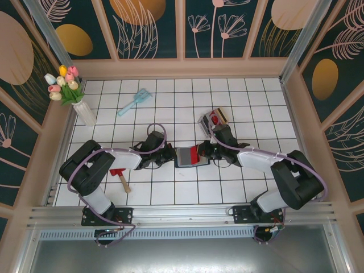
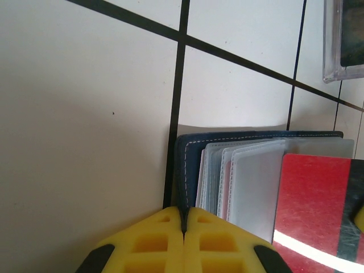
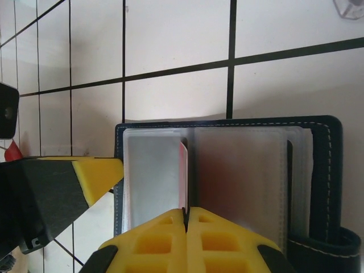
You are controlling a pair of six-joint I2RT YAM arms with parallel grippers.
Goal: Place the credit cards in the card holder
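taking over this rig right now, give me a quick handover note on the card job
Left gripper: shut on the navy cover edge of the card holder, which lies open.
Right gripper: shut on a red card, held on edge among the clear sleeves.
Other cards: in the clear rack beyond the holder.
Done: holder open, one card at the sleeves.
Left: seat the red card (cannot tell whether it is in a sleeve yet), release it, then load the rest from the rack.
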